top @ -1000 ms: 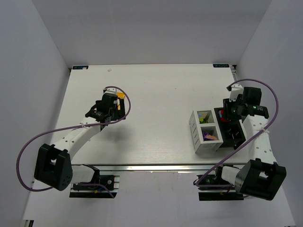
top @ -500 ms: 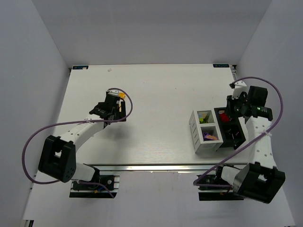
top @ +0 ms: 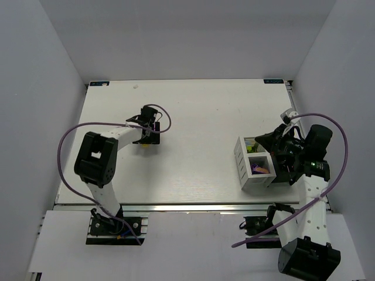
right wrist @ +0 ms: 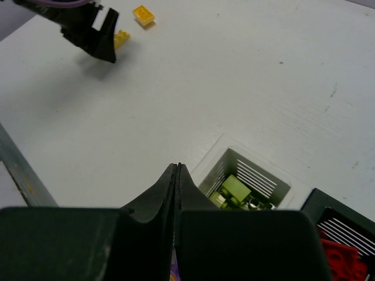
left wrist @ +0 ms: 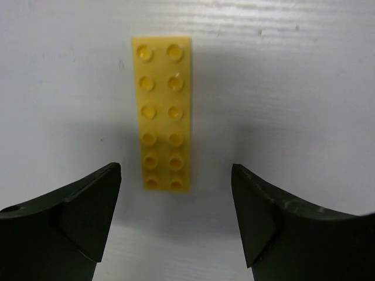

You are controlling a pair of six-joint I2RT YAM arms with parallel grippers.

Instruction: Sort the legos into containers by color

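Observation:
A long yellow lego (left wrist: 162, 114) lies flat on the white table, just ahead of my open, empty left gripper (left wrist: 176, 216), whose fingers stand apart on either side of its near end. In the top view the left gripper (top: 147, 133) is at the table's left-middle. The right wrist view shows two yellow legos there: one (right wrist: 121, 38) by the left gripper, one (right wrist: 142, 14) beyond it. My right gripper (right wrist: 177, 170) is shut and empty above the containers (top: 241, 167). Green legos (right wrist: 234, 188) fill one white compartment, red legos (right wrist: 334, 257) a black one, and a purple piece (top: 258, 168) the near white one.
The right arm (top: 304, 167) covers most of the black compartments in the top view. The table's near edge runs along a metal rail (top: 193, 206). White walls enclose the table on three sides.
The left arm has swung round and its gripper has moved right, over the yellow lego. The right gripper has moved from beside the black compartments to above the containers, pointing left.

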